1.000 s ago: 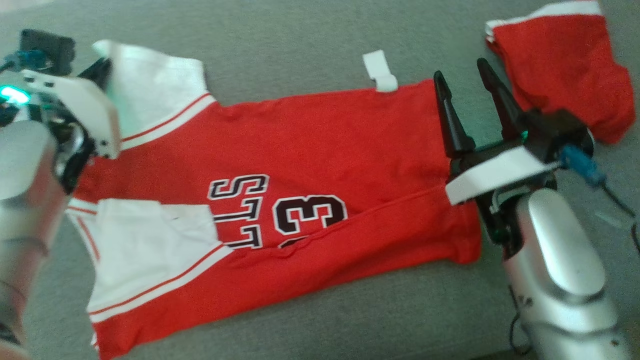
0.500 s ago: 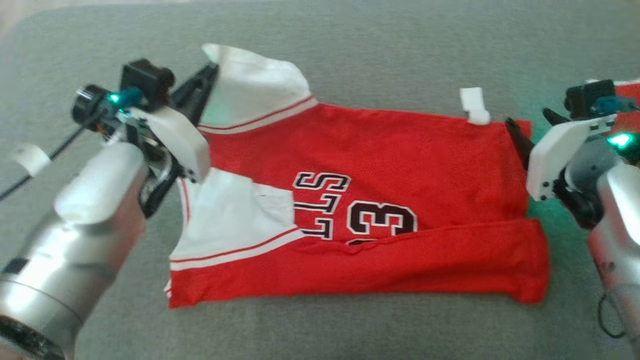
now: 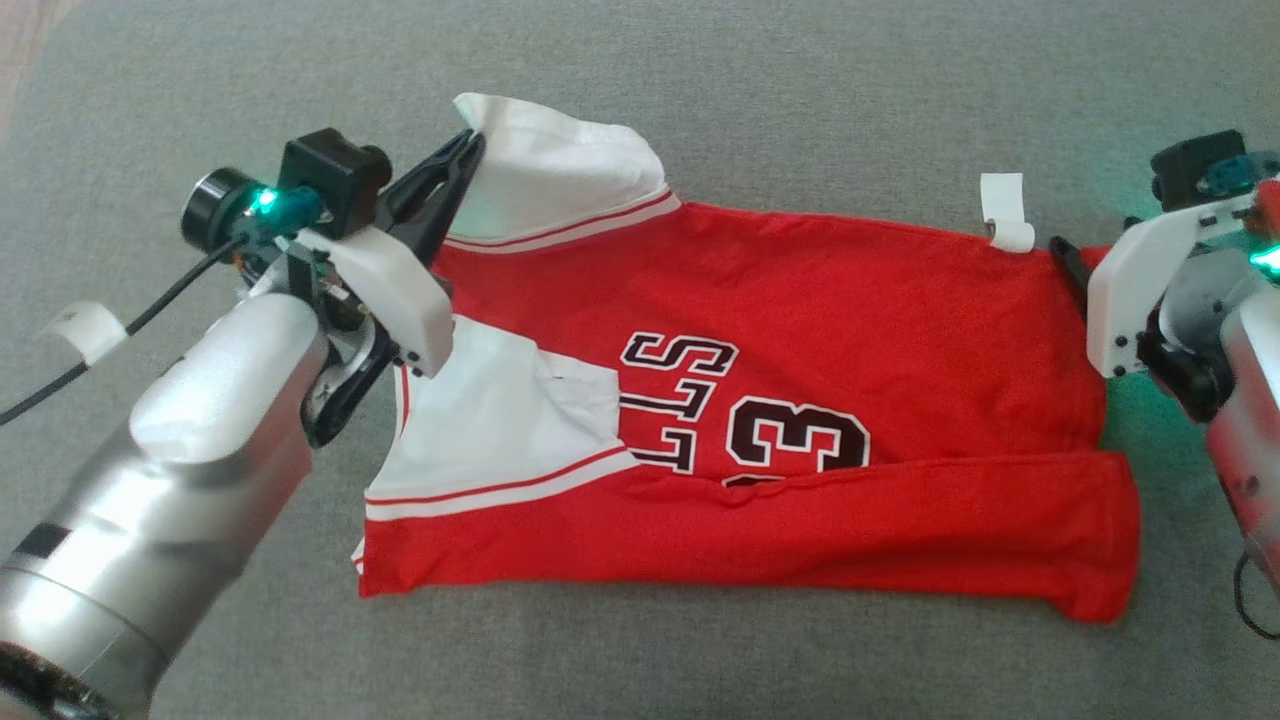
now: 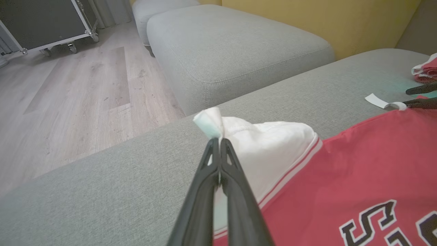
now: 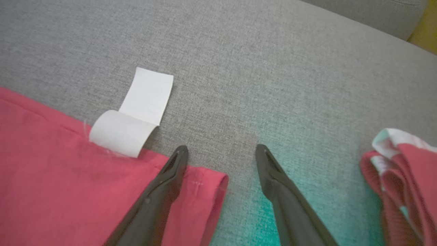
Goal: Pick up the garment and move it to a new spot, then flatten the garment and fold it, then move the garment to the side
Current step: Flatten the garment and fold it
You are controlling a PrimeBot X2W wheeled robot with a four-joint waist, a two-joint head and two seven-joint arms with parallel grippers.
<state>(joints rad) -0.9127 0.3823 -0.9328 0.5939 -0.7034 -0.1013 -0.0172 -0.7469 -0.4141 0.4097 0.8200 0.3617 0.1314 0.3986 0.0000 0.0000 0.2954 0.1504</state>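
left gripper [image 3: 468,145], seen from the head, is pinched fully together on the tip of a white sleeve [image 3: 560,165], holding it raised off the grey woven cushion [image 3: 800,80]. the garment [image 3: 850,310], a red jersey with white shoulders and thin red-and-white piping, lies spread sideways across the cushion's middle, its near edge folded over in a long band. black, white-edged lettering shows an 's' and two 'l's beside a big '3', the rest tucked under that fold. a blank white tag [image 3: 1005,212] curls at the far hem corner. the left wrist view shows the dark tapered fingers [image 4: 235,191] pressed flat together, a nub of white cloth poking past their tips, and adds a pale wood floor [image 4: 85,95], another grey cushion block [image 4: 232,44] and a yellow wall [image 4: 341,20]. in the right wrist view the right gripper [image 5: 222,148] stands spread wide, holding nothing, one finger over the red hem corner, the other over bare cushion. a second red-and-white cloth [image 5: 403,181] lies bunched near it.
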